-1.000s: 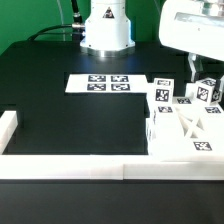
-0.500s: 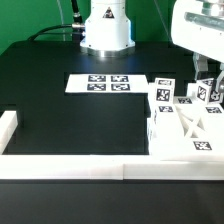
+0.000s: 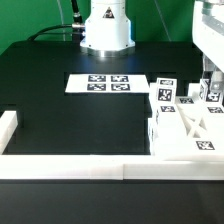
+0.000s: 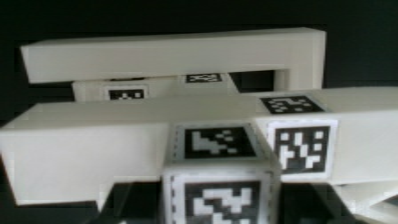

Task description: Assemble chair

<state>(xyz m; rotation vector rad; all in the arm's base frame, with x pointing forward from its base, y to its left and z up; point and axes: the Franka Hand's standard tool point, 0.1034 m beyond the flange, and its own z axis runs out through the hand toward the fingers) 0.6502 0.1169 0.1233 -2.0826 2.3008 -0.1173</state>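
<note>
The white chair parts (image 3: 185, 128) stand grouped at the exterior view's right, against the front rail: a cross-braced frame with tagged blocks behind it. My gripper (image 3: 211, 80) hangs over the group's far right corner, partly cut off by the picture edge. In the wrist view a small tagged chair leg (image 4: 222, 195) sits upright between the dark jaws, which close on its two sides. Beyond it lie a broad white seat block (image 4: 107, 145) and an open frame piece (image 4: 178, 55) with more tags.
The marker board (image 3: 105, 83) lies flat on the black table, mid-back. A long white rail (image 3: 70, 165) edges the table's front, with a short stub (image 3: 8, 125) at the exterior view's left. The robot base (image 3: 105, 30) stands behind.
The gripper has turned in place, still partly out of the picture. The tagged part beneath it turned with it. The other chair parts have shifted slightly right.
</note>
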